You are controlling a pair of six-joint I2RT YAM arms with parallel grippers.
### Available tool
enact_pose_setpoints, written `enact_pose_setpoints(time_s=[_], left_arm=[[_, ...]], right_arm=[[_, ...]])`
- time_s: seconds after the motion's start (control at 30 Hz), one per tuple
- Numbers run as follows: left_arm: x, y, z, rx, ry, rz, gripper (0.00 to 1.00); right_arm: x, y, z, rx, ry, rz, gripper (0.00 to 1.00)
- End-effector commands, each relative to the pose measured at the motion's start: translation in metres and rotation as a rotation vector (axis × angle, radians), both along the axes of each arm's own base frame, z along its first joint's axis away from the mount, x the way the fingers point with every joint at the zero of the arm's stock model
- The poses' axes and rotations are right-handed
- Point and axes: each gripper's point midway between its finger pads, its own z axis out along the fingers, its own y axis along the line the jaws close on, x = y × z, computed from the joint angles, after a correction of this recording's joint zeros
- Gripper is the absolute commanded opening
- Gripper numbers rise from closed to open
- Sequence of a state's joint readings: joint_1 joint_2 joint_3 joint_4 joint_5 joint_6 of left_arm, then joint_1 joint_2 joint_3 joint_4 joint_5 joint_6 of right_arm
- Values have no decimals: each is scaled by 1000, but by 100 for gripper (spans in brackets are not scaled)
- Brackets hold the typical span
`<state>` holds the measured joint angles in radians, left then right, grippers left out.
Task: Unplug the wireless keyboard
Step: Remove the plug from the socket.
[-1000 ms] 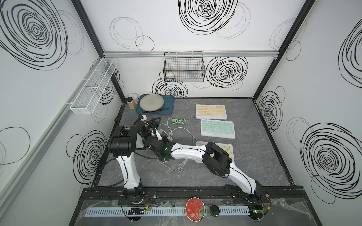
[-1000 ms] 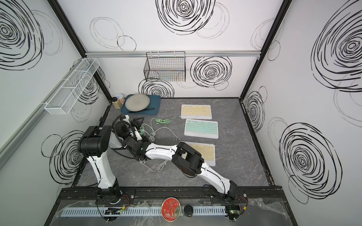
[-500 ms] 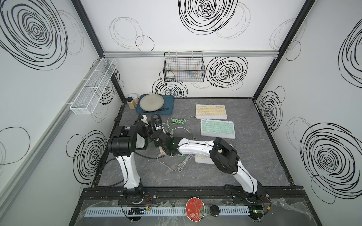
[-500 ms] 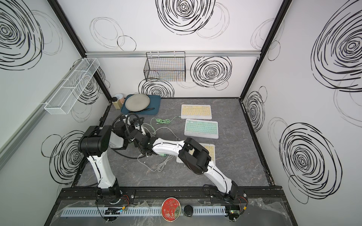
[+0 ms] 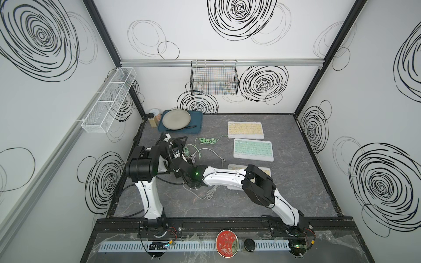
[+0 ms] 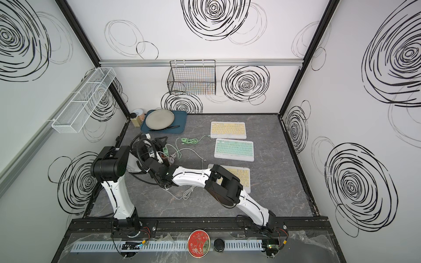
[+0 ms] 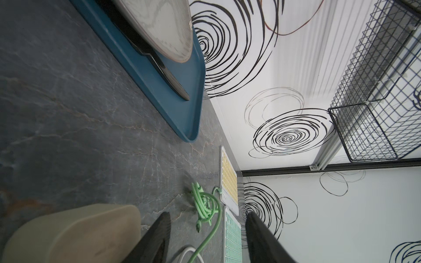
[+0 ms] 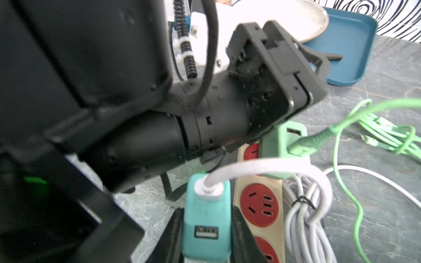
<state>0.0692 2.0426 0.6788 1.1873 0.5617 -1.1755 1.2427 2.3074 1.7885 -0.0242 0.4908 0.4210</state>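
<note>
Three keyboards lie on the right: a far yellow one (image 5: 245, 129), a green one (image 5: 253, 149), and a near yellow one (image 5: 265, 170) half hidden under my right arm. My right gripper (image 8: 206, 211) is shut on a teal charger (image 8: 205, 236) with a white cable (image 8: 262, 166) plugged into it. The charger hangs beside the beige power strip (image 8: 259, 207), off its red sockets. A green charger (image 8: 280, 141) with a green cable (image 8: 355, 118) sits on the strip. My left gripper (image 7: 208, 215) is open and empty, lying across the strip's far end (image 7: 75, 232).
A blue tray (image 5: 197, 128) holding a grey plate (image 5: 175, 118) is just beyond the left gripper. Loose green and white cable coils (image 5: 205, 142) lie mid-table. A black wire basket (image 5: 214, 79) hangs on the back wall, a white wire shelf (image 5: 109, 100) on the left wall.
My right arm's forearm swung a little toward the far right and came back, still gripping the teal charger. The left arm has stayed put.
</note>
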Motion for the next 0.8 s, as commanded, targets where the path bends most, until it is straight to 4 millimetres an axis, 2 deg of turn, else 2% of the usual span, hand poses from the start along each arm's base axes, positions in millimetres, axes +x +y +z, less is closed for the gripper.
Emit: enact_pose_setpoints(time_s=[0.0, 0.23, 0.4, 0.6, 0.67, 0.77], left_arm=[[-59, -8, -110, -1, 432, -9, 58], [-52, -2, -84, 20, 390, 9, 59], [-46, 12, -65, 43, 366, 40, 60], [-42, 32, -42, 110, 342, 88, 63], [-43, 38, -35, 129, 336, 105, 69], [-46, 48, -27, 179, 326, 117, 70]], right_arm=[[2, -11, 54, 113, -47, -34, 0], [7, -48, 78, 116, -102, -101, 0], [9, -76, 79, 79, -126, -168, 0], [15, -122, 80, 51, -150, -268, 0], [19, -139, 79, 41, -152, -303, 0], [26, -163, 81, 41, -152, -351, 0]])
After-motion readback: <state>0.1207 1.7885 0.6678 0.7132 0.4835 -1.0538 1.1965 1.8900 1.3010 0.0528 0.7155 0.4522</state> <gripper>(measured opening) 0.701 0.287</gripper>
